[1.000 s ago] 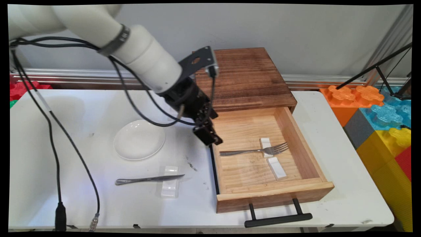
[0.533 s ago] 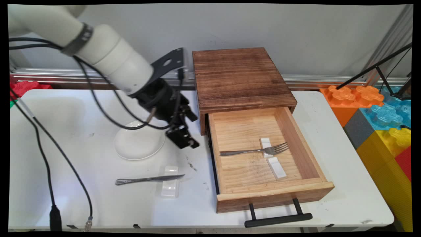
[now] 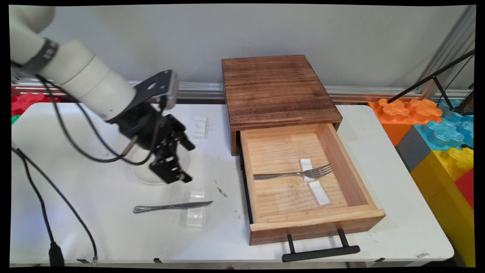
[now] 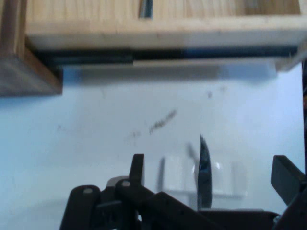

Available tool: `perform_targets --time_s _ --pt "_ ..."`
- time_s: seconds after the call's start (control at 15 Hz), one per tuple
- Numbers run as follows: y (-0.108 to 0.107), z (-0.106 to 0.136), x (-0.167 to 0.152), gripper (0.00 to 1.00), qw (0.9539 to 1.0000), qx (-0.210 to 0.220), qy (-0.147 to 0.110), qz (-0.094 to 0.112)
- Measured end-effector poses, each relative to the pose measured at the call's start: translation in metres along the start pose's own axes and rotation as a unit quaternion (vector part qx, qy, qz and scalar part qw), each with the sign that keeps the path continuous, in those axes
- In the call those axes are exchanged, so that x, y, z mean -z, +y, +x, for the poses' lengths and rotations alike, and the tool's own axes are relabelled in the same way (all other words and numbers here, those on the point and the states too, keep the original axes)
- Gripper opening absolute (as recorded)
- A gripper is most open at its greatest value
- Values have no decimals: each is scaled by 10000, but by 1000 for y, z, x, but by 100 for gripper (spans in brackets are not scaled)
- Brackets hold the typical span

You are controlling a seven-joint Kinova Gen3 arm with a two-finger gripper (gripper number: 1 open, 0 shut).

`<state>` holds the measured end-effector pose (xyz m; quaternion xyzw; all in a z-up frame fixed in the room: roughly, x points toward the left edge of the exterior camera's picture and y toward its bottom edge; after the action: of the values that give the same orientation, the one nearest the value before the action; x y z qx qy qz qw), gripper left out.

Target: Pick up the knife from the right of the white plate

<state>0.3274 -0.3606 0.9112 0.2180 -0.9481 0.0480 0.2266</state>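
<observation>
Now the black two-finger hand [image 3: 172, 167], fingers spread and empty, hangs left of centre over the round white plate [image 3: 146, 172]; just below, a steel table knife [image 3: 172, 207] bridges a clear rest [image 3: 196, 214], blade lifted off the white surface [image 3: 113, 227].

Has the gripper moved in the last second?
Yes. The gripper has swung left in the main view, away from the open drawer, and now hangs over the white plate, above the knife.
</observation>
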Motion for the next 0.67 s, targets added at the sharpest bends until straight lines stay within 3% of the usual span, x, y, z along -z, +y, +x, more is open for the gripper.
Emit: perform_targets --time_s 0.27,0.67 --pt "2 -38 2 100 9998 -101 -173 -34" --pt "3 -75 -9 100 9989 -238 -409 35"
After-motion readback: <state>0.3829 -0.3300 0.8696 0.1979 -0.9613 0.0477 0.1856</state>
